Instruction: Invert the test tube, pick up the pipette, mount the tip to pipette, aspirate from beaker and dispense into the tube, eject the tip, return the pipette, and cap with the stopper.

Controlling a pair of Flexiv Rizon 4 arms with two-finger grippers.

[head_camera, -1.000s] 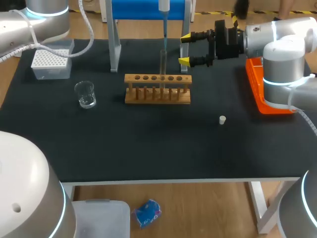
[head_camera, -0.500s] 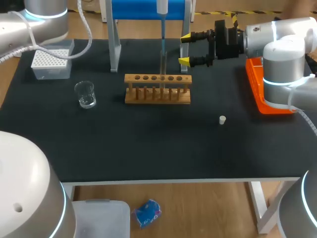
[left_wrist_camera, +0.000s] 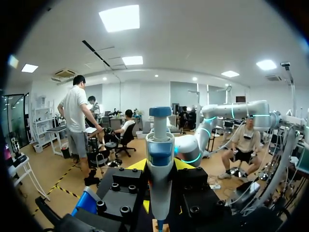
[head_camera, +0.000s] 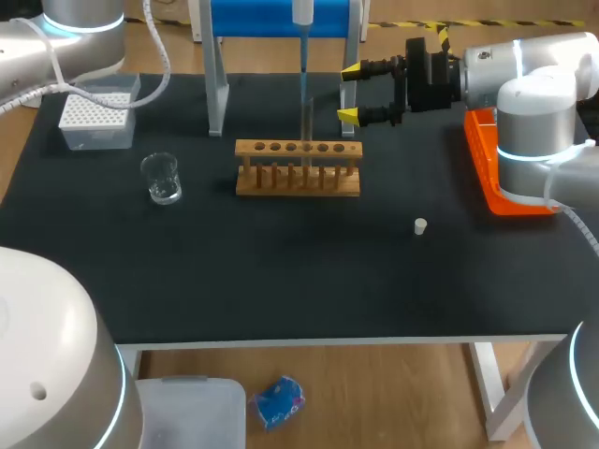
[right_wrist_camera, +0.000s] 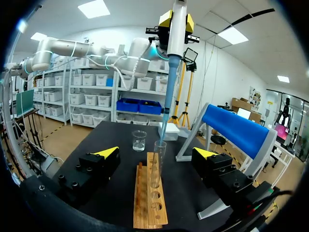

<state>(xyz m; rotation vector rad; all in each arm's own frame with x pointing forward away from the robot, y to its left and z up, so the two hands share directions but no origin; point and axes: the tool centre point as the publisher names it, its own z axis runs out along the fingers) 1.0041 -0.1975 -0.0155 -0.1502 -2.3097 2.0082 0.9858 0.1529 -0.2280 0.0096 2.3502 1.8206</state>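
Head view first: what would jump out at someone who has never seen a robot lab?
The pipette, held upright in the left end effector, its blue tip at the mouth of the test tube standing in the wooden rack mid-table. Then the right end effector, open, yellow-tipped, hovering behind the rack's right end.
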